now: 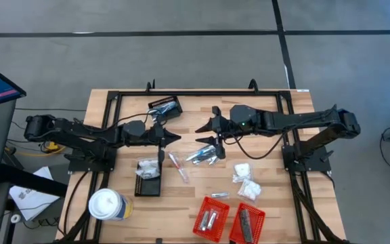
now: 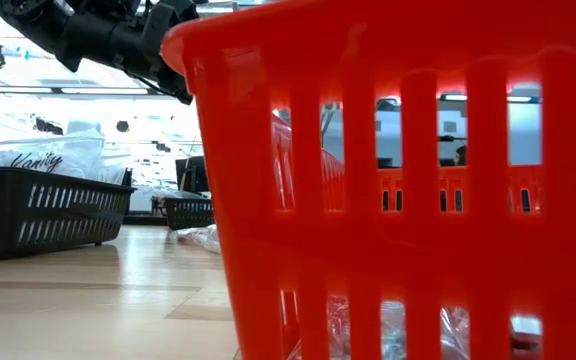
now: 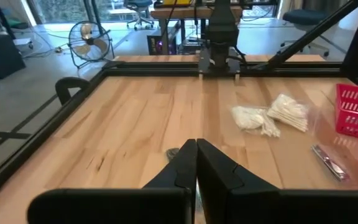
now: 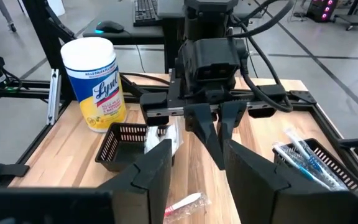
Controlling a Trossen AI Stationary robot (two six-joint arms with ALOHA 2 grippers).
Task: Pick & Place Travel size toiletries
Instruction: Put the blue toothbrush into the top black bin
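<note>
My left gripper (image 1: 175, 137) is shut and holds nothing; it hovers over the table's middle, pointing right, and shows in its own wrist view (image 3: 196, 152). My right gripper (image 1: 205, 133) faces it from the right with its fingers partly open (image 4: 197, 162), touching nothing. Silvery tubes (image 1: 202, 156) lie on the wood just near of the right gripper. A thin pinkish tube (image 1: 178, 166) (image 4: 185, 204) lies between the grippers, nearer the front edge. White clear-wrapped packets (image 1: 246, 181) (image 3: 272, 115) lie to the right.
A black basket (image 1: 147, 177) (image 4: 129, 146) holds white packets, and another (image 1: 164, 107) (image 4: 309, 158) at the far side holds slim wrapped sticks. Two red baskets (image 1: 212, 217) (image 1: 249, 222) stand at the near edge. A white lidded canister (image 1: 107, 205) stands near left. A black frame (image 1: 195, 93) rims the table.
</note>
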